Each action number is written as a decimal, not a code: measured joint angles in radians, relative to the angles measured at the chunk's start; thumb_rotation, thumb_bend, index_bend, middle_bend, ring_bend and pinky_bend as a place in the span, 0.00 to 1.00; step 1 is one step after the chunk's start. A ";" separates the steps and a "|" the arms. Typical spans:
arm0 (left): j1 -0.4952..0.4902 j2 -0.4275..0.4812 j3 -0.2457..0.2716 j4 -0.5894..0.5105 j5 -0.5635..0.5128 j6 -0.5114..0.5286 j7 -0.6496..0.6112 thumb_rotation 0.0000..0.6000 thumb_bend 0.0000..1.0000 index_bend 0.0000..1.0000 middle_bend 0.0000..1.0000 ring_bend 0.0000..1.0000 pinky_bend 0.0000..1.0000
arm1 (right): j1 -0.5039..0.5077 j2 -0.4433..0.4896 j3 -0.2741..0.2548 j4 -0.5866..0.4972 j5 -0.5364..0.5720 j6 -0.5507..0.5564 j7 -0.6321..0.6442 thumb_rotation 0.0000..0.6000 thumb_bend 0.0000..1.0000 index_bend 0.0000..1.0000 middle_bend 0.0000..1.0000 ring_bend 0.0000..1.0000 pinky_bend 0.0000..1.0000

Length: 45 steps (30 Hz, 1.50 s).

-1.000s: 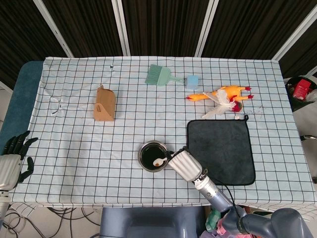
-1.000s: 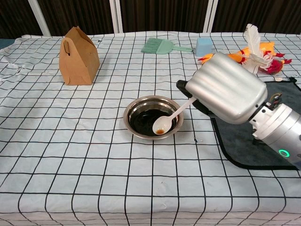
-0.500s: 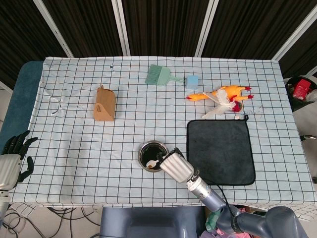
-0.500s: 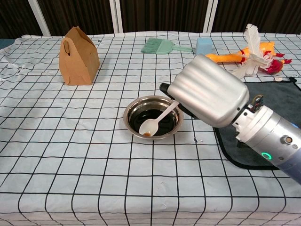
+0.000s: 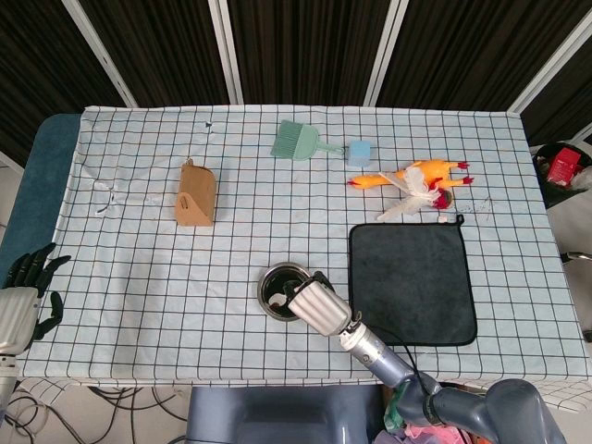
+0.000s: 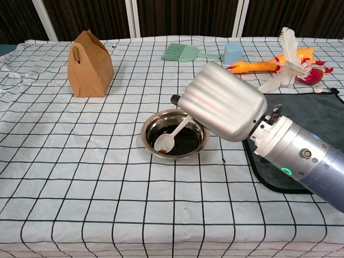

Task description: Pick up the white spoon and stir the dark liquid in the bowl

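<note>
A steel bowl [image 6: 153,122] [image 5: 269,278] of dark liquid stands near the table's front middle. My right hand [image 6: 220,103] [image 5: 313,306] hovers over the bowl's right rim and holds the white spoon [image 6: 171,136] by its handle. The spoon's scoop [image 6: 162,143] lies low in the bowl at its front left, with a brown drop on it. In the head view the hand covers most of the spoon. My left hand [image 5: 23,296] rests off the table's left front corner, fingers apart, holding nothing.
A brown paper bag [image 6: 89,64] stands at the back left. A green brush [image 6: 184,52], a blue block [image 6: 234,52] and a rubber chicken with a feather [image 6: 285,59] lie at the back. A dark cloth mat [image 5: 412,277] lies right of the bowl.
My right hand has moved left over the bowl, sweeping the spoon's scoop from the bowl's front right to its front left. The left hand has stayed still.
</note>
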 measured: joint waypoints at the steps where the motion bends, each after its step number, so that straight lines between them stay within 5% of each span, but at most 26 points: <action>1: 0.000 0.000 0.000 0.000 0.000 0.000 0.000 1.00 0.73 0.17 0.00 0.00 0.00 | 0.003 -0.004 0.001 0.006 -0.001 -0.001 0.000 1.00 0.39 0.75 1.00 1.00 1.00; 31: 0.000 -0.001 0.000 0.006 -0.001 0.000 0.000 1.00 0.73 0.17 0.00 0.00 0.00 | 0.050 -0.087 0.019 0.225 0.012 0.017 0.043 1.00 0.39 0.77 1.00 1.00 1.00; 45: 0.000 0.000 0.001 0.004 0.000 0.001 0.006 1.00 0.73 0.17 0.00 0.00 0.00 | 0.010 -0.055 -0.022 0.199 0.012 0.060 0.030 1.00 0.39 0.78 1.00 1.00 1.00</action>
